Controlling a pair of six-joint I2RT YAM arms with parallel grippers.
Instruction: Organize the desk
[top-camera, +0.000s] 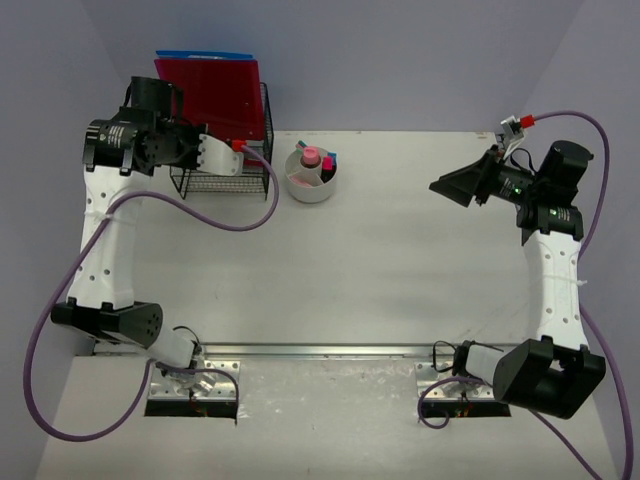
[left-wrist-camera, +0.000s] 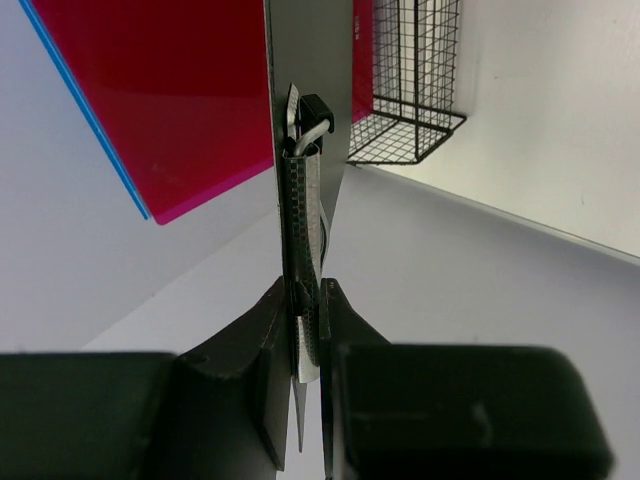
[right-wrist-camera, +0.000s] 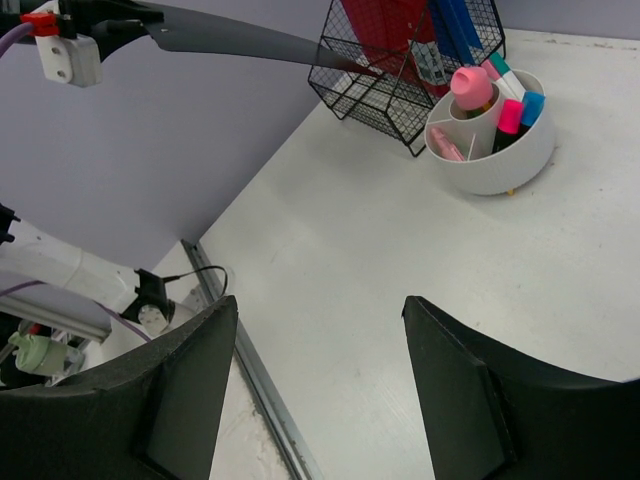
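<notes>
left gripper (left-wrist-camera: 305, 300): jaws clamped tight on a thin grey sheet (left-wrist-camera: 310, 60), held edge-on and upright. a perforated metal strip (left-wrist-camera: 300, 220) lies flat against the sheet between the fingers, with a small black clip (left-wrist-camera: 316, 108) at its far end. can't tell what the strip belongs to.

ahead-left of that gripper: red folder (left-wrist-camera: 170, 90), with the edge of a blue folder (left-wrist-camera: 85, 110) behind it. ahead-right: black wire basket (left-wrist-camera: 410, 100), just beside the sheet. from the right wrist view the sheet's far end overlaps the basket's near corner; can't tell if it's inside or only in front.

right gripper (right-wrist-camera: 318, 305): jaws spread wide, nothing between them, up off the surface. it points across the desk (top-camera: 380, 260), which lies below and ahead of it. far ahead-right of it sits a white round pen holder (right-wrist-camera: 490, 160) with pink and blue markers (right-wrist-camera: 470, 88) standing in it, just beside the basket and apart from it.

desk's metal rail (top-camera: 320, 350) runs along the near edge, ahead-left of the right gripper in its own view.

the two grippers are well apart, at opposite ends of the desk.
</notes>
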